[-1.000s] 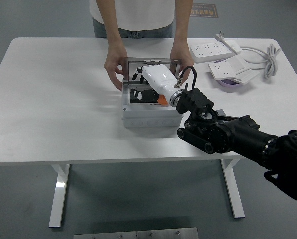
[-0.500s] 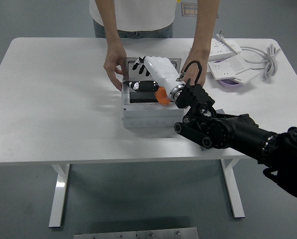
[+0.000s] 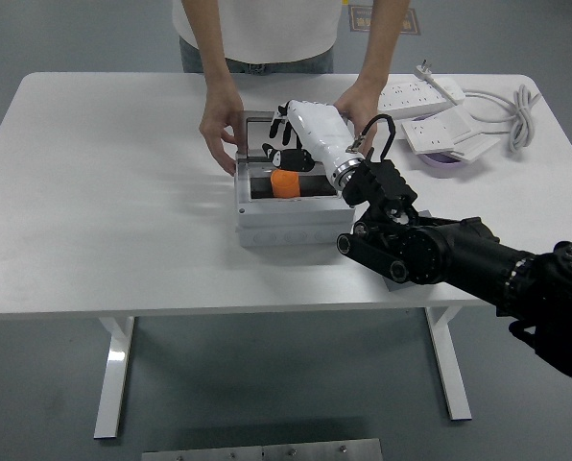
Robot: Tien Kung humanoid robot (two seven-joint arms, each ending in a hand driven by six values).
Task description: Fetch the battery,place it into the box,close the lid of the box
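Apparently open right hand [image 3: 291, 144] above battery [image 3: 284, 183] in box [image 3: 278, 219].

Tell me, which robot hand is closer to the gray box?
The right hand. It reaches over the open gray box, fingers above the orange-ended battery inside. The left hand is not in view.

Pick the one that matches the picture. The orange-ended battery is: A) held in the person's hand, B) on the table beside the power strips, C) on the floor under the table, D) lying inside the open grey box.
D: the battery lies inside the open grey box, just below the right hand, while the person's hands steady the box.
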